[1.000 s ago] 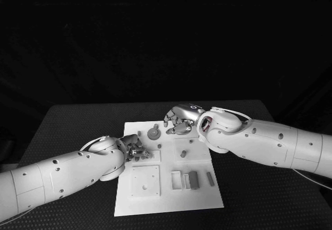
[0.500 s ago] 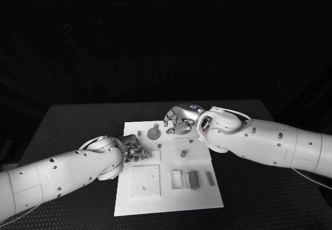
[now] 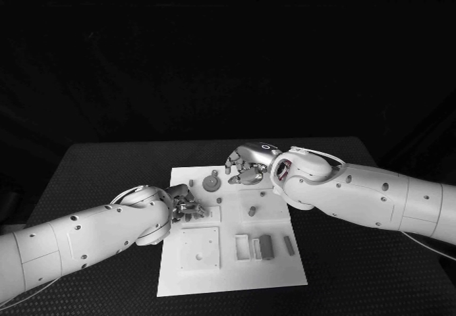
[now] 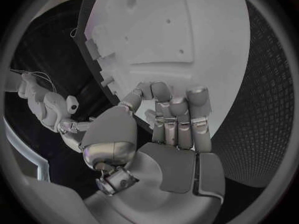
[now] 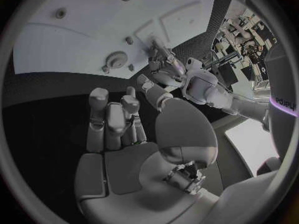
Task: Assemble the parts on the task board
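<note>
I see my left hand (image 3: 186,204) at the task board's (image 3: 234,276) left edge, fingers curled in; whether they pinch anything I cannot tell. The board lies mid-counter (image 3: 105,164), bare counter either side. My right hand (image 3: 249,163) hovers at its far edge by the gear (image 3: 212,182), fingers curled, holding nothing.

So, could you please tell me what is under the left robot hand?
The left robot hand sits over the board's left edge, beside a raised square plate. Whatever lies beneath its fingers is covered.
</note>
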Controlling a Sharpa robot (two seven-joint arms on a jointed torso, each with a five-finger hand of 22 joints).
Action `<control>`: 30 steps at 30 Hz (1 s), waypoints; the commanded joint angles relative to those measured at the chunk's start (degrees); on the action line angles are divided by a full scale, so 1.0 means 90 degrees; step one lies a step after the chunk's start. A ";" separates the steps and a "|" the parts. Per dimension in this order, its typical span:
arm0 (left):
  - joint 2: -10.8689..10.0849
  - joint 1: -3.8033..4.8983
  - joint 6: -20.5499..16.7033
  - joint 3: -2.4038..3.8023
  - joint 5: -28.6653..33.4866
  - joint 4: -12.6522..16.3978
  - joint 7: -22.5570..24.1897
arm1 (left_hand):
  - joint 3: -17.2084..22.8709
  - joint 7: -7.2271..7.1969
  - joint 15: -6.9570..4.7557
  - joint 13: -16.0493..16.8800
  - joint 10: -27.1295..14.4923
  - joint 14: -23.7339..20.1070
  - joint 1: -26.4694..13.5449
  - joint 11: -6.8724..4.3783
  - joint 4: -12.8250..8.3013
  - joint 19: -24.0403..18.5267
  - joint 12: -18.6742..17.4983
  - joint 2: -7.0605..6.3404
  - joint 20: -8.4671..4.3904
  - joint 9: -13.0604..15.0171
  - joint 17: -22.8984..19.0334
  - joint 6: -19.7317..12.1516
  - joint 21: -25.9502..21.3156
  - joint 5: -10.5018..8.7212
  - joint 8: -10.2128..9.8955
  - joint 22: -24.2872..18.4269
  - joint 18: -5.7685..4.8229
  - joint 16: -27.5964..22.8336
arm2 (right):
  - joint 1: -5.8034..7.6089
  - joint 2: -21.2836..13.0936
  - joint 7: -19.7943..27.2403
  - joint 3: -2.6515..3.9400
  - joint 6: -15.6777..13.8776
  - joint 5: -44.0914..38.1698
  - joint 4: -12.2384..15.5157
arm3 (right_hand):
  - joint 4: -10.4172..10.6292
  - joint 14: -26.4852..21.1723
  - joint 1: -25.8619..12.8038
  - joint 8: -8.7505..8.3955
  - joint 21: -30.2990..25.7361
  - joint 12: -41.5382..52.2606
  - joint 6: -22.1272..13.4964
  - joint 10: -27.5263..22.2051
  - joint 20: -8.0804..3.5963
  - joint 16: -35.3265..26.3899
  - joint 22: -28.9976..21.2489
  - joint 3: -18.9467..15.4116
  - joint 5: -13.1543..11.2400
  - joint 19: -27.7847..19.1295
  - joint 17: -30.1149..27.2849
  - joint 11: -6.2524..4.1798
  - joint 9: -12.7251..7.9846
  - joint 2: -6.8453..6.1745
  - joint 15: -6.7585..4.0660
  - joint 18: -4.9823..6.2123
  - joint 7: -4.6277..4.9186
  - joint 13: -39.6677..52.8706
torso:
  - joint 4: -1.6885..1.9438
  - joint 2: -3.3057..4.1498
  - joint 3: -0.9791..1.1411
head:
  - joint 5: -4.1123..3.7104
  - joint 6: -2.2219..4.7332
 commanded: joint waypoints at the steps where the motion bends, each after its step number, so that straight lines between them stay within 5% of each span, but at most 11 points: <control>1: 0.0006 -0.0032 0.0171 -0.0028 -0.0110 -0.0028 -0.0163 | 0.0138 0.0016 -0.0032 -0.0012 0.0007 -0.0013 0.0317 -0.0019 -0.0179 0.0003 0.0025 0.0355 -0.0041 0.0013 -0.0010 0.0027 0.0029 0.0017 -0.0013 0.0116 0.0355 0.0025 | -0.0003 0.0003 0.0019 0.0003 0.0074 -0.0018 0.0002 | -0.0008 -0.0028 -0.0036 -0.0039 -0.0027 -0.0039 0.0016 -0.0008 -0.0045 -0.0027 0.0043 0.0036 0.0013 -0.0016 -0.0004 0.0042 0.0008 0.0000 -0.0019 0.0294 0.0049 0.0001 | -0.0001 0.0001 0.0003 | 0.0001 -0.0009; 8: 0.0019 -0.0031 0.0146 -0.0027 -0.0096 -0.0053 -0.0148 | 0.0088 0.0014 -0.0033 -0.0026 0.0013 -0.0018 0.0188 -0.0020 -0.0086 0.0003 0.0035 0.0286 -0.0039 0.0033 -0.0038 0.0045 0.0022 0.0019 -0.0016 0.0106 0.0350 0.0041 | -0.0002 -0.0003 0.0017 0.0003 0.0076 -0.0017 0.0005 | -0.0009 -0.0034 -0.0038 -0.0039 -0.0028 -0.0039 0.0016 -0.0008 -0.0045 -0.0030 0.0043 0.0035 0.0013 -0.0017 -0.0014 0.0042 0.0008 -0.0002 -0.0019 0.0294 0.0049 0.0001 | 0.0001 -0.0001 0.0003 | 0.0005 -0.0007; 30: 0.0064 -0.0028 0.0194 -0.0025 -0.0057 -0.0110 -0.0148 | 0.0038 0.0000 -0.0053 -0.0091 -0.0009 -0.0052 -0.0501 -0.0035 0.0601 0.0003 0.0071 -0.0414 -0.0060 0.0120 -0.0163 0.0042 -0.0028 0.0017 -0.0073 0.0090 0.0378 0.0113 | -0.0002 -0.0003 0.0018 0.0003 0.0078 -0.0017 -0.0003 | -0.0009 -0.0036 -0.0042 -0.0042 -0.0030 -0.0040 0.0014 -0.0008 -0.0044 -0.0032 0.0044 0.0036 0.0013 -0.0017 -0.0018 0.0042 0.0009 -0.0007 -0.0018 0.0294 0.0050 0.0001 | -0.0002 -0.0001 0.0004 | 0.0009 -0.0015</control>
